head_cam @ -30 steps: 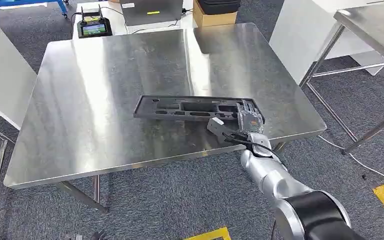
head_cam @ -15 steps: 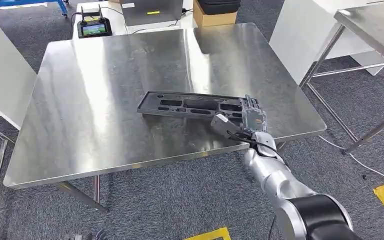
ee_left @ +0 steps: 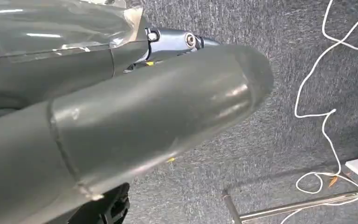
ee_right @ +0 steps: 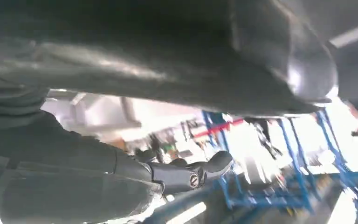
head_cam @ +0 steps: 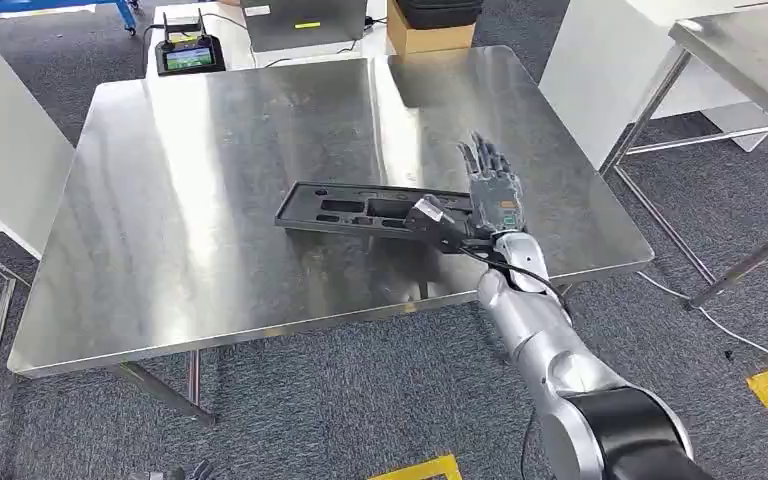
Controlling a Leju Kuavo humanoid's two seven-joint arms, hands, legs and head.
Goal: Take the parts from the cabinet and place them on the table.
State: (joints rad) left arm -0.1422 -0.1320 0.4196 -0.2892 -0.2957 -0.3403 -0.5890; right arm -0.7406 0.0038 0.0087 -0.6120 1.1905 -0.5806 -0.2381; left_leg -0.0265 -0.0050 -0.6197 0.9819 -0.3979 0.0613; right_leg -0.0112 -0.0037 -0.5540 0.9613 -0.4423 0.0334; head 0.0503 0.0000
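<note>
The right hand's [head_cam: 488,200] fingers [head_cam: 482,160] have spread open and lifted, releasing the dark flat part [head_cam: 360,211], which now lies on the steel worktop [head_cam: 210,150]. This placement looks finished; I cannot tell the left hand's [ee_left: 121,116] state.

We record one steel table [head_cam: 210,200] standing on grey carpet [head_cam: 360,400]. Beyond the table's far edge: a handheld controller [head_cam: 189,52] and a cardboard box [head_cam: 428,35]. Right of the table: a white cabinet [head_cam: 600,70], a second steel table [head_cam: 750,50]. Near the table's front: yellow floor tape [head_cam: 415,469].
</note>
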